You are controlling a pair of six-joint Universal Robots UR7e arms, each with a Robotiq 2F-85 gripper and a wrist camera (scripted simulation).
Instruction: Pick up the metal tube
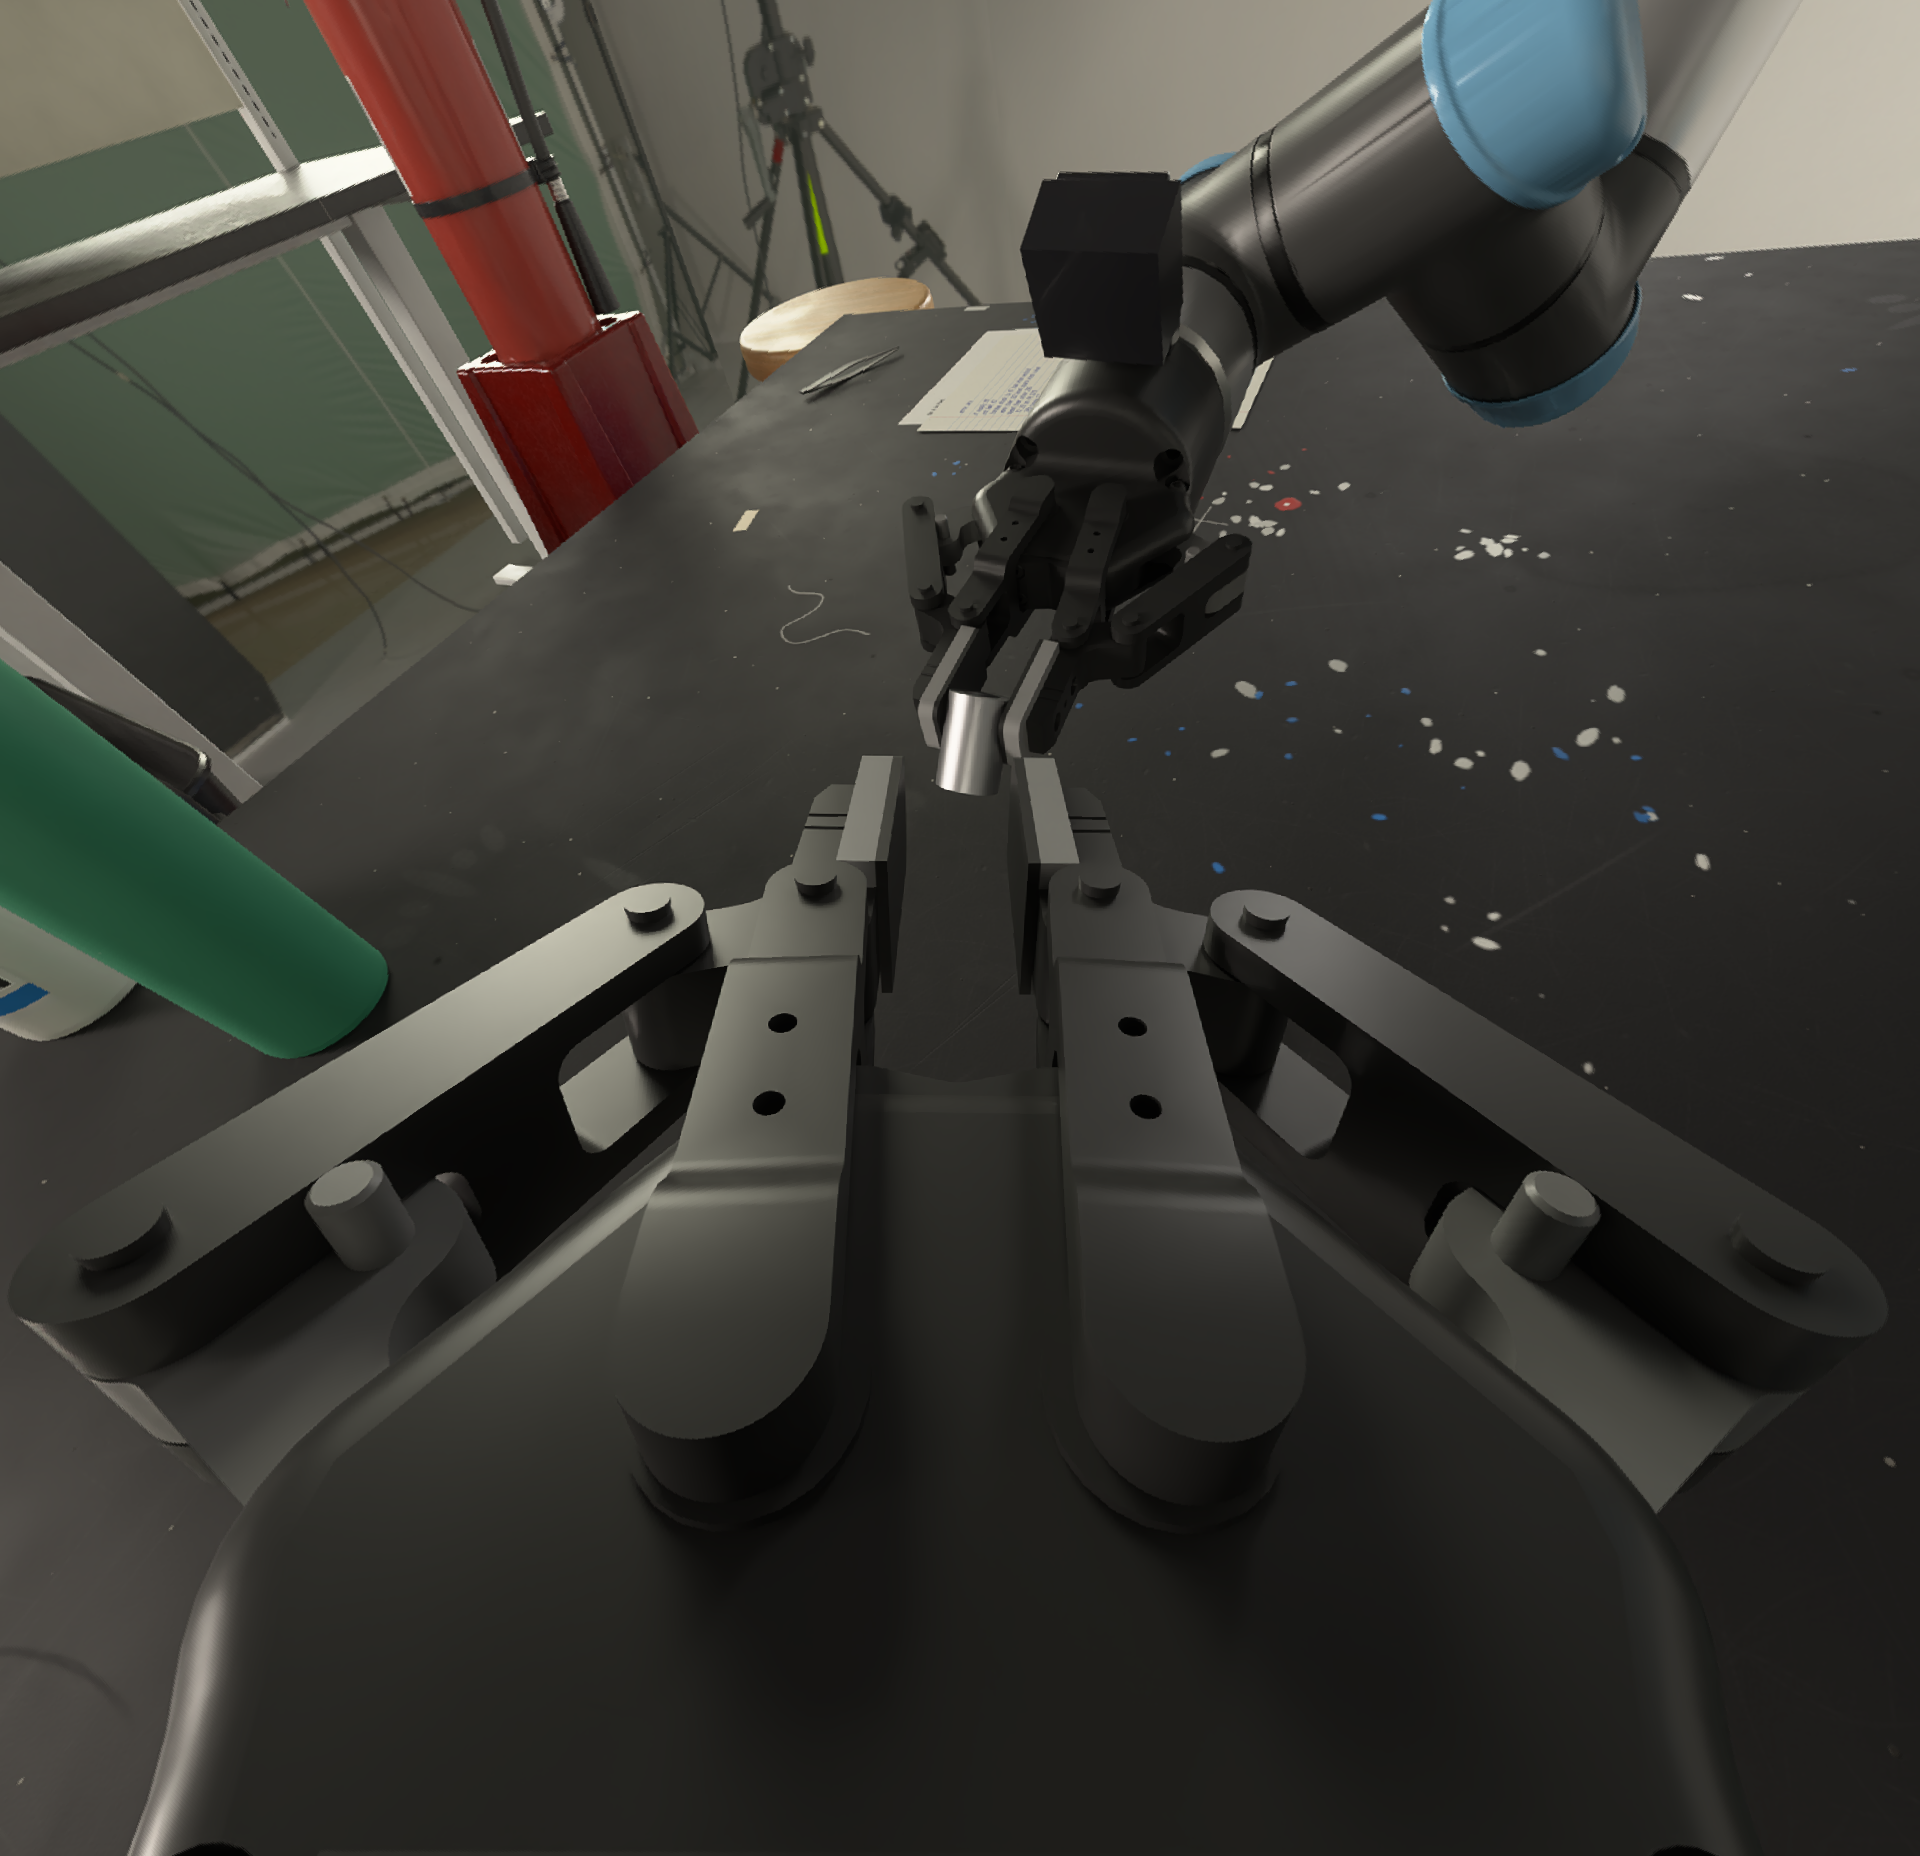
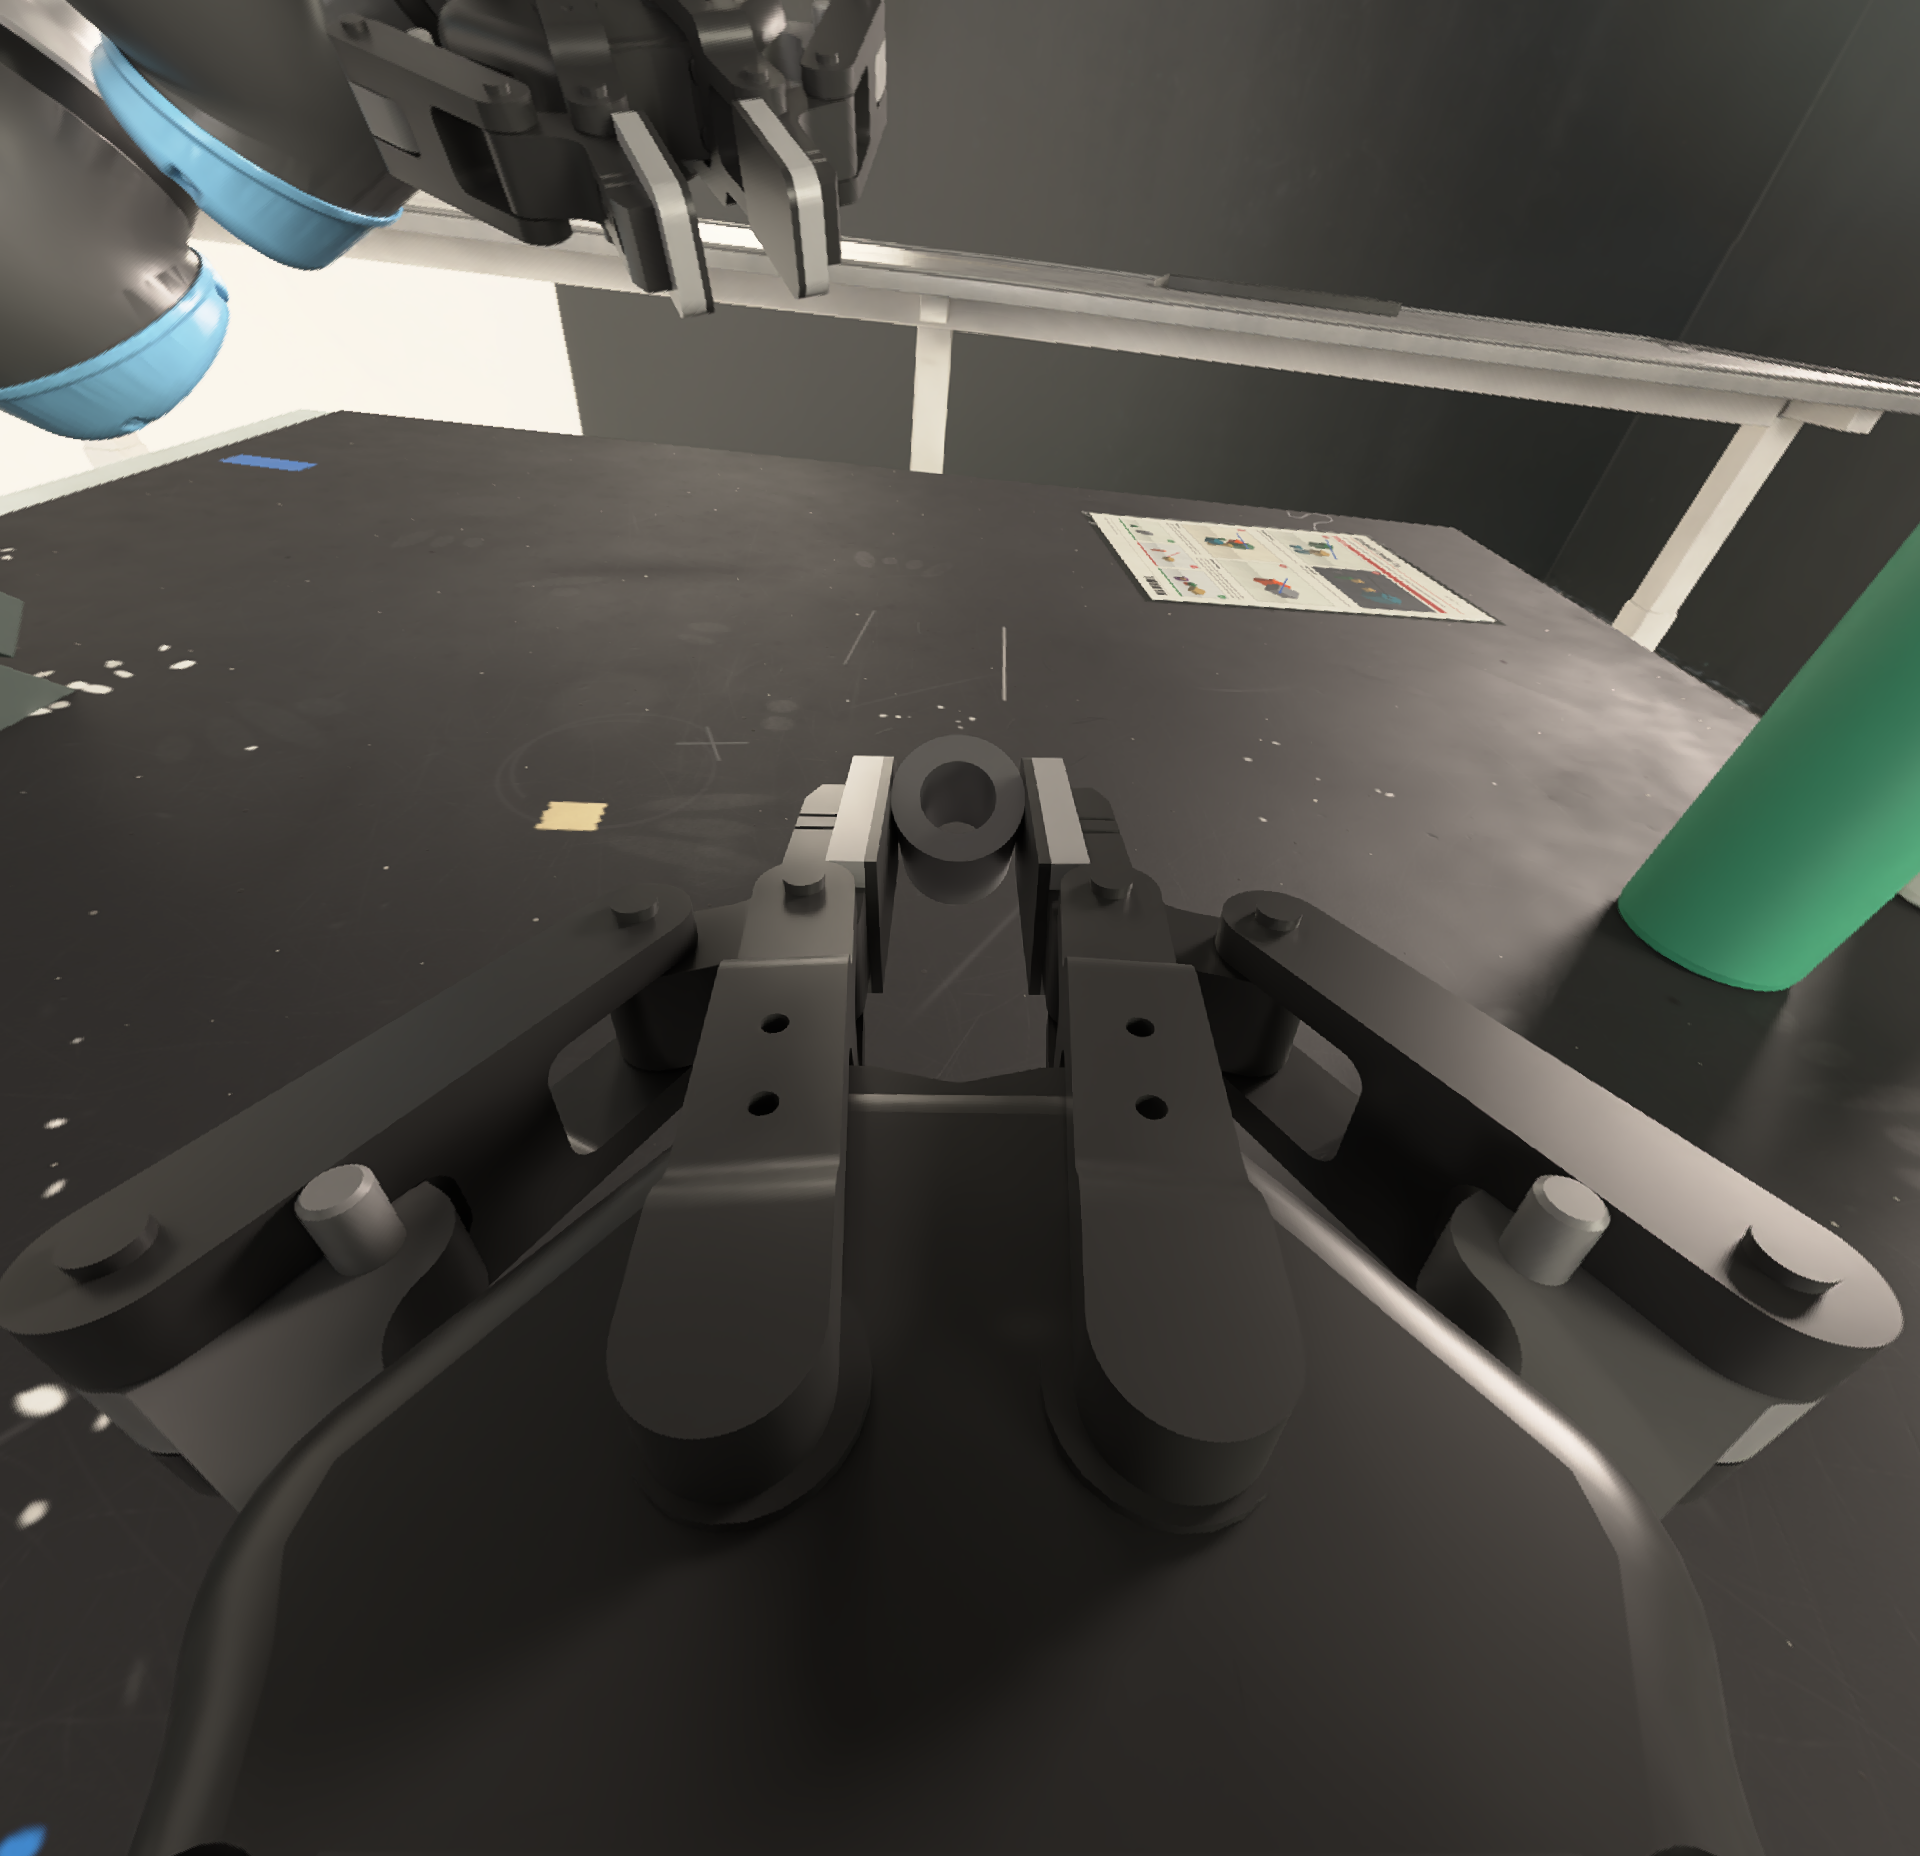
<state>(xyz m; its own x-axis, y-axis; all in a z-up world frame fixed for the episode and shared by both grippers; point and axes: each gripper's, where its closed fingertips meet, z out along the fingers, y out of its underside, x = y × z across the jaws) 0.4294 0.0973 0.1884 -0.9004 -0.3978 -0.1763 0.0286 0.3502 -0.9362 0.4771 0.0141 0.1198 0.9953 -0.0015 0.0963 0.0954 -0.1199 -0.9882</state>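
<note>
The metal tube (image 1: pixel 968 741) is a short shiny cylinder with a hollow bore. My right gripper (image 2: pixel 957 772) is shut on the tube (image 2: pixel 914 819), one pad on each side, and I see it end-on as a dark ring. In the left wrist view the right gripper (image 1: pixel 982 726) holds the tube upright, seemingly above the black table (image 1: pixel 623 726). My left gripper (image 1: pixel 958 772) is open and empty, its fingertips well short of the tube. In the right wrist view the left gripper (image 2: pixel 753 289) hangs at the top, apart from the tube.
A green cylinder (image 1: pixel 187 902) stands near the left gripper and also shows in the right wrist view (image 2: pixel 1787 788). A red fire extinguisher (image 1: pixel 447 144), a wooden stool (image 1: pixel 831 320), tweezers (image 1: pixel 852 372) and a paper sheet (image 1: pixel 977 383) are at the far end. A printed sheet (image 2: pixel 1288 580) lies on the table.
</note>
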